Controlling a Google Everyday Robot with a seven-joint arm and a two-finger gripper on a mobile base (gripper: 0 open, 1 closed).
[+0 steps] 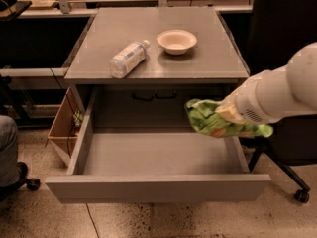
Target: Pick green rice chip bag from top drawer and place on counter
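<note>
The green rice chip bag hangs in the air above the right side of the open top drawer, lifted clear of its floor. My gripper is shut near the bag's middle, and my white arm reaches in from the right. The drawer is pulled fully out and its floor is bare. The grey counter lies above and behind the bag.
A clear plastic bottle lies on its side on the counter's left. A cream bowl stands at the counter's back centre. A wooden box sits left of the cabinet. An office chair base is at the right.
</note>
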